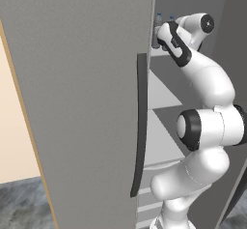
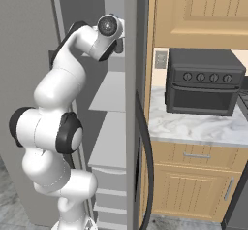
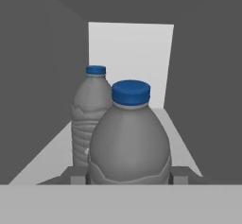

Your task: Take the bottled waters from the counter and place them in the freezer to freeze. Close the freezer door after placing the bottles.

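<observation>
inside the freezer (image 1: 164, 93), two bottled waters (image 3: 128, 138) stand upright on a pale shelf (image 3: 52, 157).

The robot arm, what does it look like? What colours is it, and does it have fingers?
The arm is made of smooth, rounded white segments, joined by black rings and round black caps at the joints. No cables show. At its end sits the gripper, with two small, blocky dark grey fingers instead of a hand.

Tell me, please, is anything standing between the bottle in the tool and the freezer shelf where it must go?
Nothing visible does. The near translucent grey plastic bottle with blue cap sits between the tool's fingertips, already over the pale grey freezer shelf. The second grey bottle stands behind it to one side.
</observation>
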You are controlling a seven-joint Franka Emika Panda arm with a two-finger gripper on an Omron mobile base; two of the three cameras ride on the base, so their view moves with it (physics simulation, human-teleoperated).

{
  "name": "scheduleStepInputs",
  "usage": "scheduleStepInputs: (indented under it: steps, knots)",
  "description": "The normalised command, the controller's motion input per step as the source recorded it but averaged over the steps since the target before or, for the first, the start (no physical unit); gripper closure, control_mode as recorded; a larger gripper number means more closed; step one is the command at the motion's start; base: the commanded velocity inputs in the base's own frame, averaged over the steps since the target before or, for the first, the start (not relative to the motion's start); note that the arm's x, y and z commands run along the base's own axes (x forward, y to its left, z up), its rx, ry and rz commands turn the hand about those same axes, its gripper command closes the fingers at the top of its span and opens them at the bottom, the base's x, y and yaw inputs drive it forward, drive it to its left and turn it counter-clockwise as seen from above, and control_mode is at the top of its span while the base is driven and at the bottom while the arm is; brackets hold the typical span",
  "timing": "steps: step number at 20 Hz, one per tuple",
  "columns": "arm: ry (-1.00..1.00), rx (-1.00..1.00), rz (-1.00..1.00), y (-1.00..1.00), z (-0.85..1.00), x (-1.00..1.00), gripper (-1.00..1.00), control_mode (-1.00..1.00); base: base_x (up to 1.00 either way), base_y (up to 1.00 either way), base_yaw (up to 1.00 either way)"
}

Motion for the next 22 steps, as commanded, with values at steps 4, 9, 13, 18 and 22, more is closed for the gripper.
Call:
scheduleStepInputs:
  steps: [4, 9, 13, 18, 22]
  knots:
    - [0.00, 0.00, 0.00, 0.00, -0.06, 0.00, 1.00, -1.00, 0.00, 0.00, 0.00]
    - [0.00, 0.00, 0.00, 0.00, 0.00, 0.00, 1.00, -1.00, 0.00, 0.00, 0.00]
    - [0.00, 0.00, 0.00, 0.00, 0.00, 0.00, -1.00, -1.00, 0.00, 0.00, 0.00]
    - [0.00, 0.00, 0.00, 0.00, 0.00, 0.00, -1.00, -1.00, 0.00, 0.00, 0.00]
    - [0.00, 0.00, 0.00, 0.00, 0.00, 0.00, -1.00, -1.00, 0.00, 0.00, 0.00]
